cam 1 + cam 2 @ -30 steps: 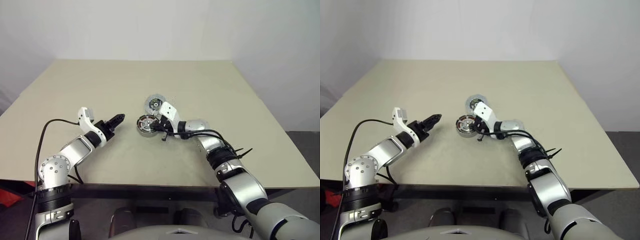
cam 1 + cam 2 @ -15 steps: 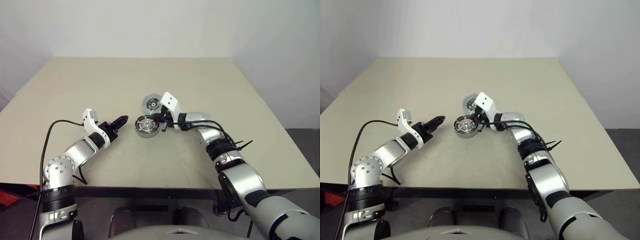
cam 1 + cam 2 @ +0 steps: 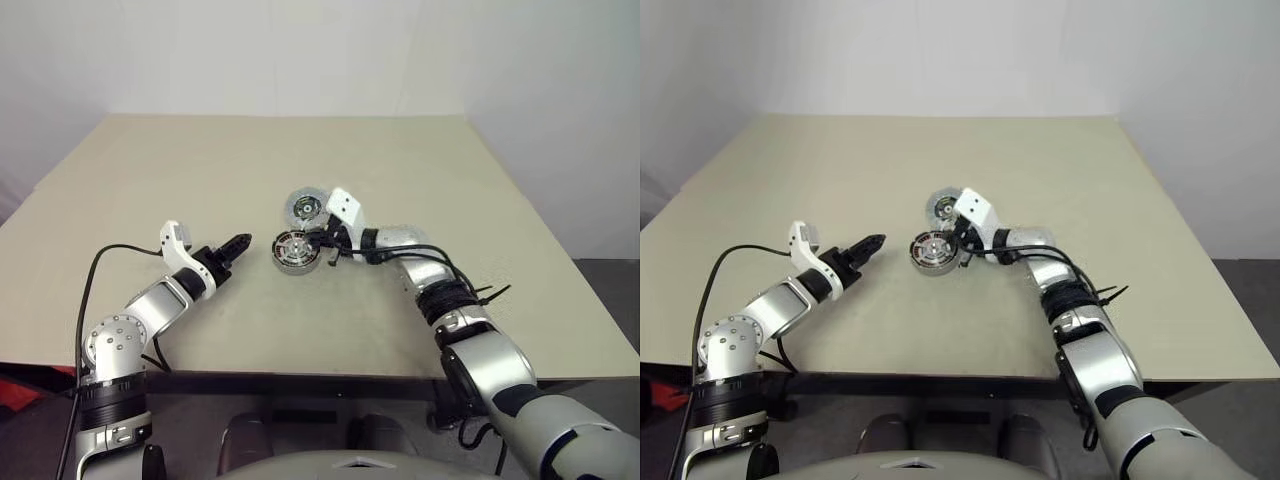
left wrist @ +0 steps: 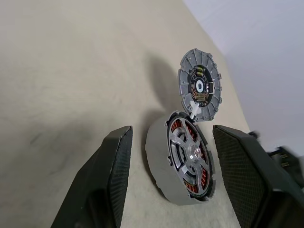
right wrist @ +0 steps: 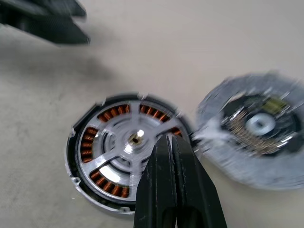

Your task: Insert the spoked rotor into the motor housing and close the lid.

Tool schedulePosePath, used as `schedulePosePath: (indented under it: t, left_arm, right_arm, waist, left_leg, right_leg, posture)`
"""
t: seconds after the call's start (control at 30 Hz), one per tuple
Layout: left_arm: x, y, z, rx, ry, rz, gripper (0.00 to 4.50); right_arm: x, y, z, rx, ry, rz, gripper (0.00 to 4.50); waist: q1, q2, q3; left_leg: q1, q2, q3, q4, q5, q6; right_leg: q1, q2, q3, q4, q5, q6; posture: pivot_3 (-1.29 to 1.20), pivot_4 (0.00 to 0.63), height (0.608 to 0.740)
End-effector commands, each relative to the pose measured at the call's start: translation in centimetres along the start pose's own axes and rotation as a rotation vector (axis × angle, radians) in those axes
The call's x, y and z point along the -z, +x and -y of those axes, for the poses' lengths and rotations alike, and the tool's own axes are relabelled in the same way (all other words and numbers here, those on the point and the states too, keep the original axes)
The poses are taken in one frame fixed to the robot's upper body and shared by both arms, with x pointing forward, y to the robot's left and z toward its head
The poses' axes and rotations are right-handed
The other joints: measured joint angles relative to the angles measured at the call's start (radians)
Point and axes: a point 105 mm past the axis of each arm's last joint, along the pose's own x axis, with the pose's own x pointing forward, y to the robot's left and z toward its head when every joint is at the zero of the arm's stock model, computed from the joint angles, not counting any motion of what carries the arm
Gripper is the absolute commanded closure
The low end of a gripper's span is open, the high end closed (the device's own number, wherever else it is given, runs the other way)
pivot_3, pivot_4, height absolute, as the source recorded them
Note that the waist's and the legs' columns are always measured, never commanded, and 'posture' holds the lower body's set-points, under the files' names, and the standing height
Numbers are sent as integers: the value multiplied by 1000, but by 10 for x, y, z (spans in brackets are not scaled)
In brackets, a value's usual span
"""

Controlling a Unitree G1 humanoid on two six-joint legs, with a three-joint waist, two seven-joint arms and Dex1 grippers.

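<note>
Spoked rotor (image 5: 126,145) sits already inside the motor housing (image 4: 164,166), near the middle of the table (image 3: 200,180), and the lid (image 4: 200,86) lies open-face up, touching the housing on its far side. The next step is probably to grasp the lid, turn it over and lower it level. The right gripper (image 5: 172,142) is pressed closed and empty above the housing; the left gripper (image 4: 180,183) stands half open. The left wrist view shows the lid's dark centre sharply, blurred in the right wrist view.
</note>
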Motion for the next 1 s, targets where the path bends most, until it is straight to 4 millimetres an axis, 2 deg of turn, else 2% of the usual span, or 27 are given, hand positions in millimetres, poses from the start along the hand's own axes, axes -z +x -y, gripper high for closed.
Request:
schedulePosePath:
  t: [0.03, 0.13, 0.23, 0.3, 0.37, 0.5, 0.6, 0.73, 0.83, 0.9, 1.0]
  left_arm:
    - [-6, 1, 8, 36, 18, 27, 1639]
    - [-5, 4, 8, 38, 23, 21, 1639]
    - [-4, 6, 9, 41, 27, 17, 1614]
    - [-2, 6, 9, 41, 28, 16, 1614]
    - [-1, 6, 9, 41, 29, 16, 1614]
    - [-2, 3, 5, 25, 33, 21, 1614]
    - [-4, 2, 3, 21, 35, 21, 1614]
    - [-5, 5, 3, 24, 37, 18, 1614]
    - [-5, 8, 6, 37, 39, 12, 1614]
    - [-5, 9, 8, 44, 41, 11, 1614]
    - [-5, 7, 11, 65, 28, 15, 1614]
  right_arm:
    - [-36, -12, 9, -58, -150, 64, 4500]
    - [-38, -19, 12, -123, -190, 32, 4500]
    - [-32, -22, 35, -23, -207, -31, 3862]
    - [-29, -24, 45, 29, -224, -61, 3250]
    - [-26, -25, 47, 27, -235, -71, 2538]
    - [-18, -29, 25, -154, -278, -100, 1147]
    - [-22, -38, 16, -294, -420, -154, 1147]
    - [-56, -41, 15, -424, -611, -162, 1147]
    - [-71, -41, 10, -543, -762, -203, 1147]
    - [-73, -38, 6, -610, -804, -231, 1147]
    - [-60, -29, -3, -695, -824, -300, 1147]
  waist:
    - [0, 0, 0]
    - [0, 0, 0]
    - [-1, 0, 0]
    - [-1, 0, 0]
    - [-1, 0, 0]
    - [-1, 0, 0]
    - [0, 0, 0]
    - [-4, 1, 1]
    - [-11, 1, 1]
    - [-18, 0, 1]
    - [-23, 0, 0]
  left_leg:
    - [0, 0, 0, 0, 0, 0]
    - [-1, 0, 0, 0, 0, 0]
    - [0, 0, 0, 1, 0, 0]
    - [0, 0, 0, 1, 0, 0]
    - [-1, 0, 0, 1, 0, 0]
    - [-4, 0, 0, 1, 0, 1]
    - [-5, 0, 0, 1, -1, 1]
    - [-5, 0, 0, 2, -1, 2]
    - [-3, 1, 0, 3, -1, 1]
    - [-3, 1, 0, 3, -1, 1]
    - [-4, 1, 0, 3, -1, 1]
  right_leg:
    - [0, 0, 0, 0, 0, 0]
    - [0, 0, 0, 0, 0, 0]
    - [-1, 0, 0, 0, 0, 0]
    - [-1, 0, 0, 1, 0, 0]
    - [-1, 0, 0, 1, 0, 0]
    - [-3, 0, 0, 0, 0, 0]
    - [-4, 0, 0, 0, 0, 0]
    - [-4, 0, 0, 1, 0, -1]
    - [-4, 0, 0, 4, 0, -1]
    - [-4, 0, -1, 5, 0, -1]
    - [-4, 0, -1, 4, 0, -1]
  posture:
    - [0, 0, 740]
    - [0, 0, 740]
    - [0, 0, 740]
    - [0, 0, 740]
    - [0, 0, 740]
    - [0, 0, 740]
    - [0, 0, 740]
    - [0, 0, 740]
    - [0, 0, 740]
    - [0, 0, 740]
    - [0, 0, 740]
